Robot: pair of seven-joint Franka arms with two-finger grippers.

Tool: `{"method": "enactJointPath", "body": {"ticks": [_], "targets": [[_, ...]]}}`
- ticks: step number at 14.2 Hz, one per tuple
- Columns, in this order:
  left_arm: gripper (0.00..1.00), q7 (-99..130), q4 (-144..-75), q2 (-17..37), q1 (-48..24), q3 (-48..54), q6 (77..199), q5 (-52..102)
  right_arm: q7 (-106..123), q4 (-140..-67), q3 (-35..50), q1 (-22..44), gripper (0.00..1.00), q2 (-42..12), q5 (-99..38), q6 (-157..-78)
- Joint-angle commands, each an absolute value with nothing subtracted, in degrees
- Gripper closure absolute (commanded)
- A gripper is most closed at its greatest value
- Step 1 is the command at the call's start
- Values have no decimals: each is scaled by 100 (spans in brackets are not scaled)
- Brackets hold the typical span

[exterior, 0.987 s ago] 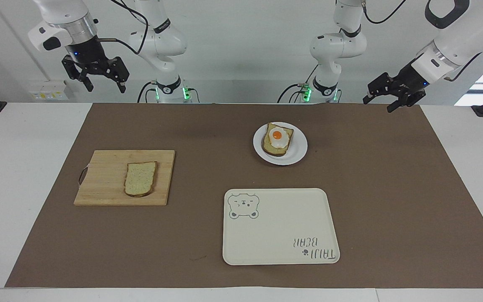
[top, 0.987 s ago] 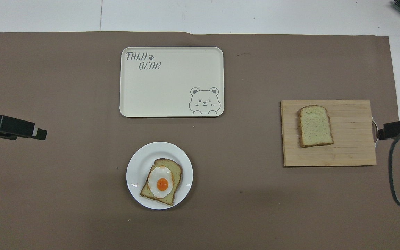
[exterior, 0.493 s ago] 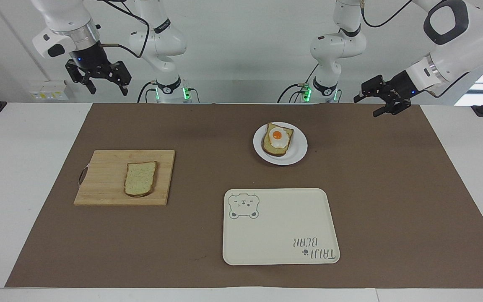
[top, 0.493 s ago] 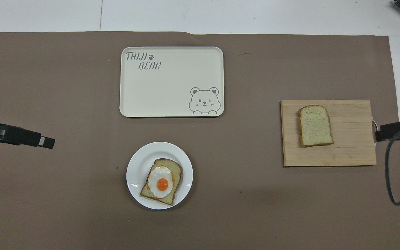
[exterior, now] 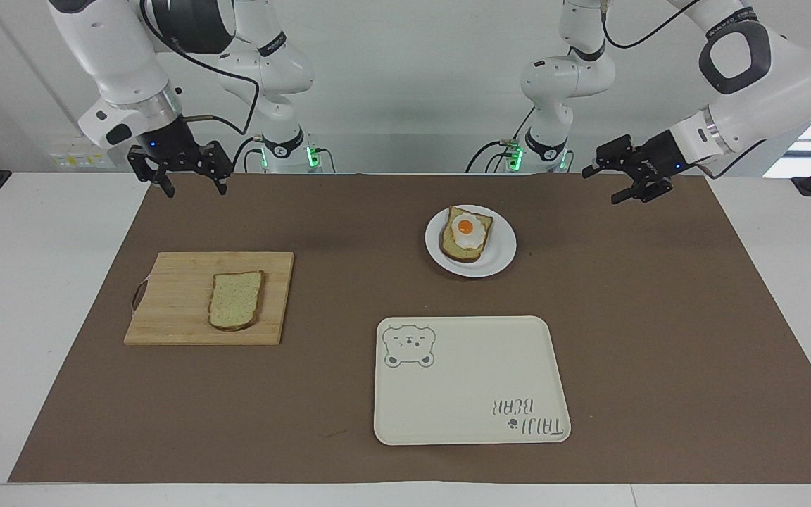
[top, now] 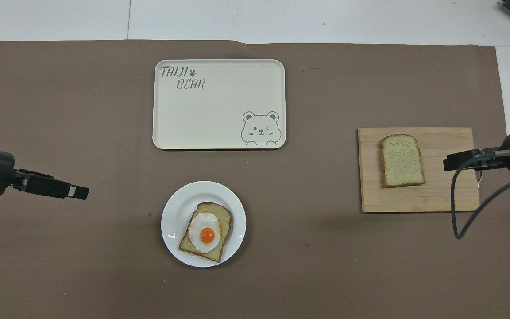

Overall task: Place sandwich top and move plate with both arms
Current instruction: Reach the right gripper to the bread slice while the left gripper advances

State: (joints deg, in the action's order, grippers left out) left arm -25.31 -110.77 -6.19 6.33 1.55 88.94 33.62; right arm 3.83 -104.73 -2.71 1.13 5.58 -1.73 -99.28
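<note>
On a wooden cutting board (exterior: 208, 298) toward the right arm's end of the table lies the sandwich top (exterior: 236, 301): 1 flat slice of pale speckled bread with a brown crust, bare, nothing touching it. It sits on the part of the board nearer the middle of the table.

The plate (exterior: 502, 253), small, round and plain white, rests on the brown mat (exterior: 659, 317) nearer the robots than the cream tray (exterior: 471, 381). It carries 1 bread slice topped with a fried egg (exterior: 464, 228).

Right gripper (exterior: 194, 184): hangs in the air, fingers pointing down, jaws spread wide, holding nothing. It is high above the board. Left gripper (exterior: 613, 185): in the air over the mat toward the left arm's end, tilted sideways toward the plate, jaws apart, empty.

The facing view shows both grippers well above the table. The overhead view shows each one edge-on as a single dark bar, left gripper (top: 78, 192) and right gripper (top: 452, 161), so jaw gap cannot be read there; the right one appears to overlap the board's outer end, because it is raised above the board. The tray's bear drawing and "TAIJI BEAR" lettering read upright only from overhead.
</note>
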Motion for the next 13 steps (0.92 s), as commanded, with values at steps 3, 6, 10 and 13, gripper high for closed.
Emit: {"method": "enactJointPath", "body": {"ticks": [3, 6, 10, 13], "targets": [[0, -2918, -11715, -853, 703, 141, 9246, 3813, 975, -10608, -246, -70, 0, -130, -378, -10756], [0, -3242, -12084, -817, 694, 141, 9473, 4191, 1282, -10836, -246, -228, 0, -526, -684, -11459], [0, -3269, -12488, -765, 633, 141, 9659, 4306, 1545, -11258, -246, -334, 0, -834, -721, -12250], [0, -3270, -13095, -773, 615, 149, 10220, 4482, 2090, -11268, -246, -623, 0, -1106, -1044, -12419]]}}
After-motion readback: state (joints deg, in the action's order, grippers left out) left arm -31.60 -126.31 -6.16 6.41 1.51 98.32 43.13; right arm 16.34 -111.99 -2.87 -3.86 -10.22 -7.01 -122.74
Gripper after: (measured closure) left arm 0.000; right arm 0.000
